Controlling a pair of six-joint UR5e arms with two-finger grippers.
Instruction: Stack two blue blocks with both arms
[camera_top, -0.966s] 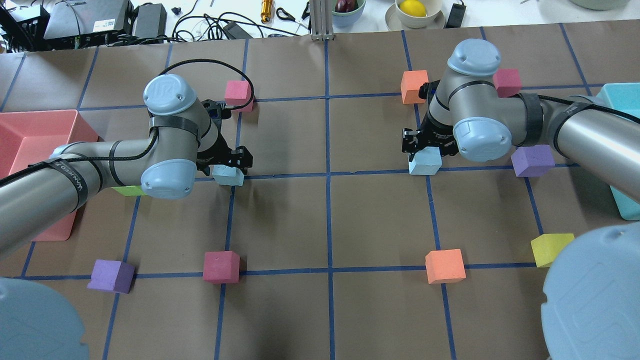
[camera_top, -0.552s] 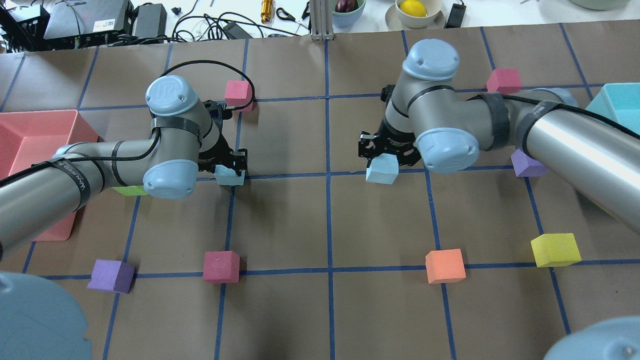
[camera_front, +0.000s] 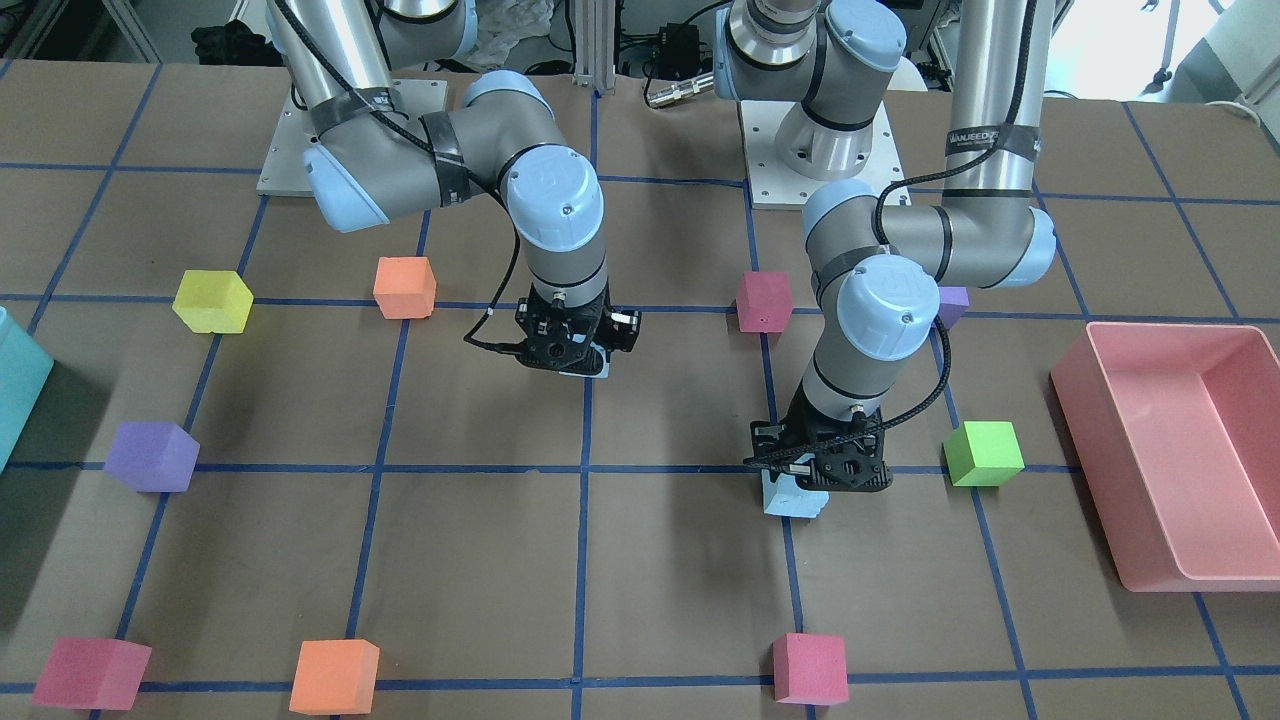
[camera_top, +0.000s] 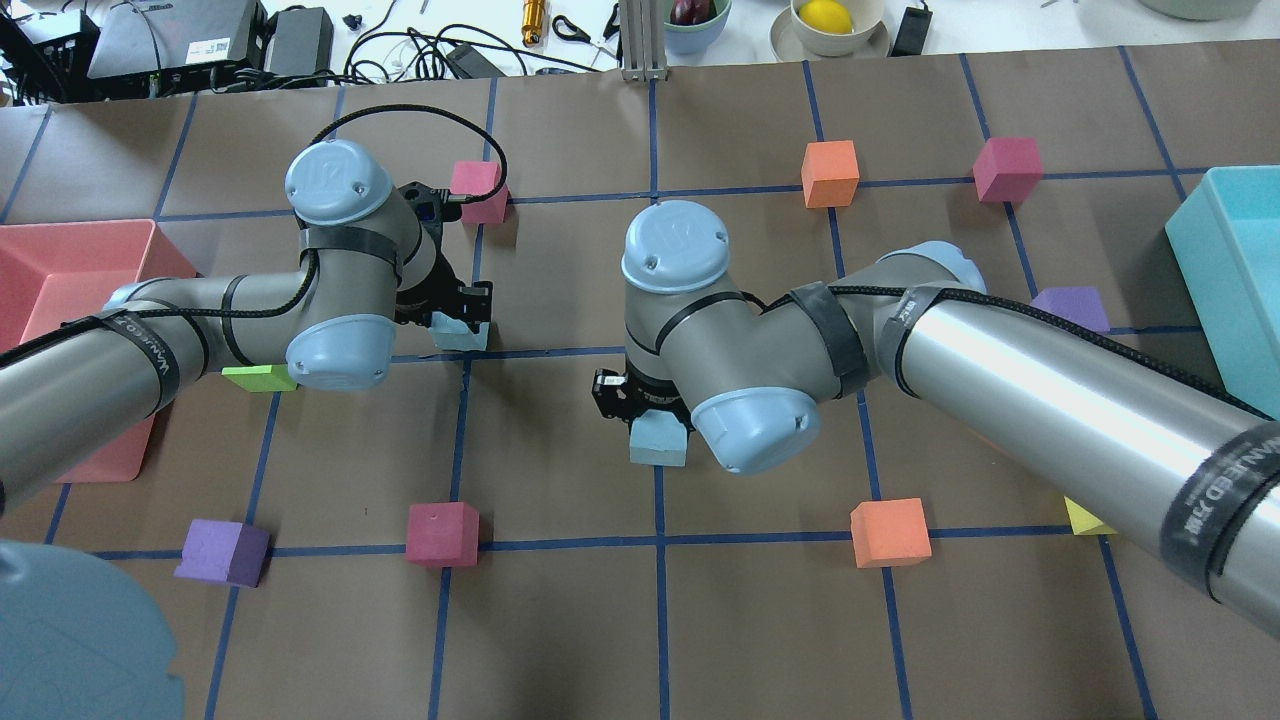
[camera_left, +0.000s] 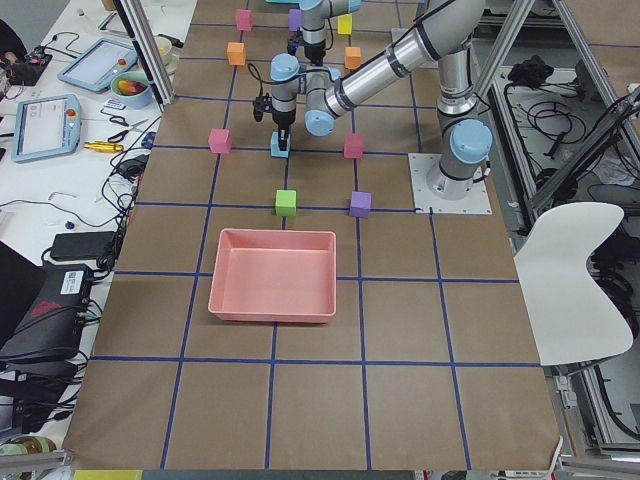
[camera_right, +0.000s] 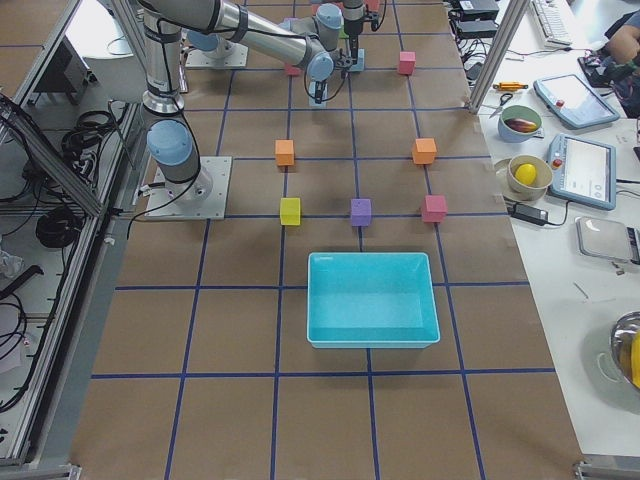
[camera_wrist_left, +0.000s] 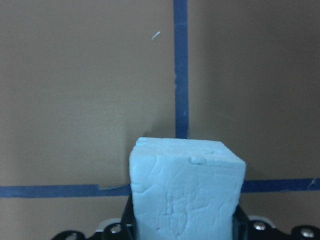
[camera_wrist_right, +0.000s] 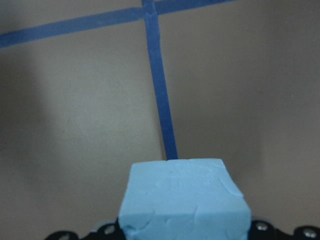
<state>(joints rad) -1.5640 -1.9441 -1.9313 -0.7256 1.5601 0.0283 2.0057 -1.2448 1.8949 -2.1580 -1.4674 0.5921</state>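
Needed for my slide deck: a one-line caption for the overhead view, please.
Left gripper grips a blue block; right gripper holds the second block over the centre line.

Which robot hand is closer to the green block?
Left. The left hand, gripping one blue block, is close beside the green block. The right hand, gripping the other blue block, is farther off, near the table's middle line.

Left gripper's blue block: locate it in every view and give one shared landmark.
Front-facing: blue block lower centre-right, in left gripper.
Overhead: block left of centre.
Exterior left: block upper centre.
Exterior right: block top, under far arm.
Left wrist: block bottom centre.
Right wrist: absent; other block shows.
Landmark: green cube nearby.
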